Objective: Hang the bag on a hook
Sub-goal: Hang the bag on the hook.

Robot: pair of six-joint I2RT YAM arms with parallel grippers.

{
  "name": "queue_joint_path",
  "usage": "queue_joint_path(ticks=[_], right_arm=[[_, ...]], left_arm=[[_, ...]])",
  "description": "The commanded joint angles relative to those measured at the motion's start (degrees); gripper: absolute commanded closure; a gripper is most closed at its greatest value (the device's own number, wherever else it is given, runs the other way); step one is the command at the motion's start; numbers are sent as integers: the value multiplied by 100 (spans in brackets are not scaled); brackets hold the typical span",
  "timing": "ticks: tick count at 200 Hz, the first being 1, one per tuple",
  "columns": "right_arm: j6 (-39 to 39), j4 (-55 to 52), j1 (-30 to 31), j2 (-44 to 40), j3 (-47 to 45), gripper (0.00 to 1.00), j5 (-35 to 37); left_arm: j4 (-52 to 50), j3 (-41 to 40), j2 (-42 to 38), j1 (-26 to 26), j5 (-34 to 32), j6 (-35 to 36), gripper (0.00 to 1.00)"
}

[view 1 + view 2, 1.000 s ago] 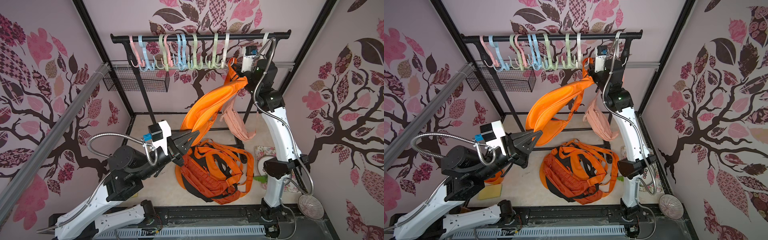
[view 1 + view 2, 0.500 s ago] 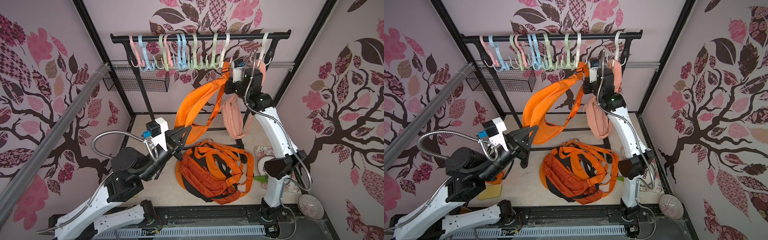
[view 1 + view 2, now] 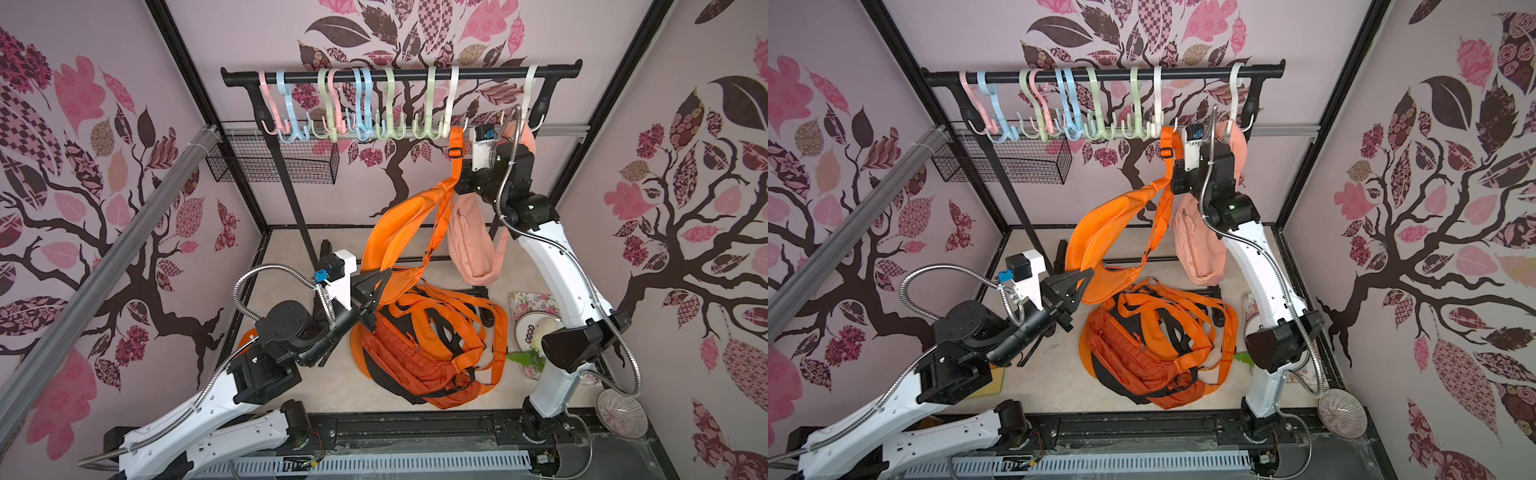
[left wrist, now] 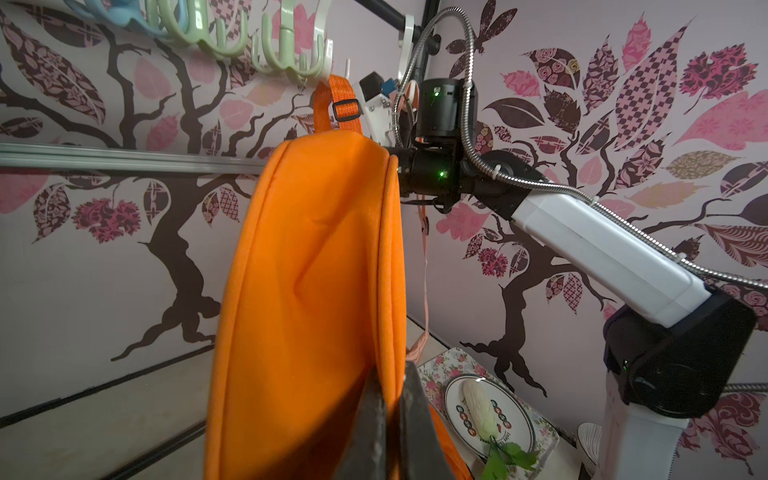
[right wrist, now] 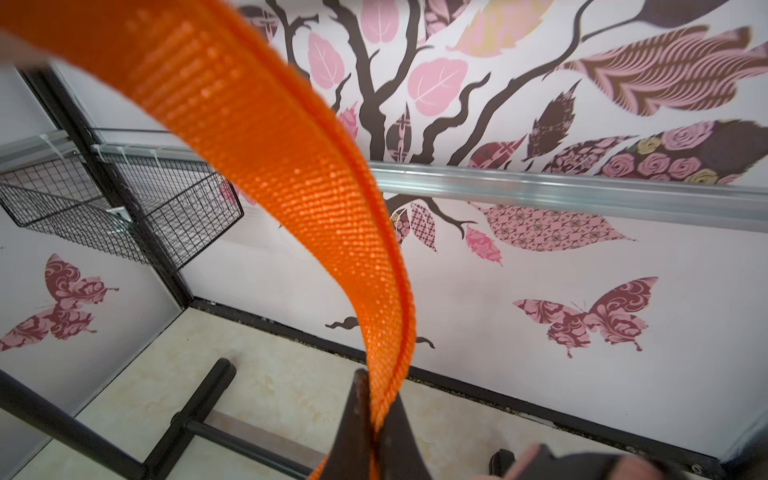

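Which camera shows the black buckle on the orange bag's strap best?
Left wrist view: the buckle is large, face-on and unobstructed. In both top views it is small. The right wrist view shows only bare strap, no buckle.

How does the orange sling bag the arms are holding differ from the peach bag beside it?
The orange sling bag is bright orange; the peach bag is pale. The orange one is gripped, left hand on its body, right hand on its strap; the peach bag hangs free from a white hook. The orange bag slants sideways; the peach one hangs straight down. Both are soft strap bags.
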Motion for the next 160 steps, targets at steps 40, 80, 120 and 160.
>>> queue_joint_path(ticks=[40, 80, 120, 160], right_arm=[[-68, 638, -30, -1130, -1134, 100, 1552], [-159, 1033, -82, -1709, -1840, 100, 2225], [-205, 996, -101, -1870, -1913, 100, 2148], [-93, 901, -100, -2061, -2064, 85, 2024]], left_arm=[[439, -221, 587, -27, 340, -424, 100], [688, -154, 1006, -20, 550, -520, 100], [872, -138, 1251, 16, 691, -635, 100], [808, -270, 1243, 75, 709, -783, 98]])
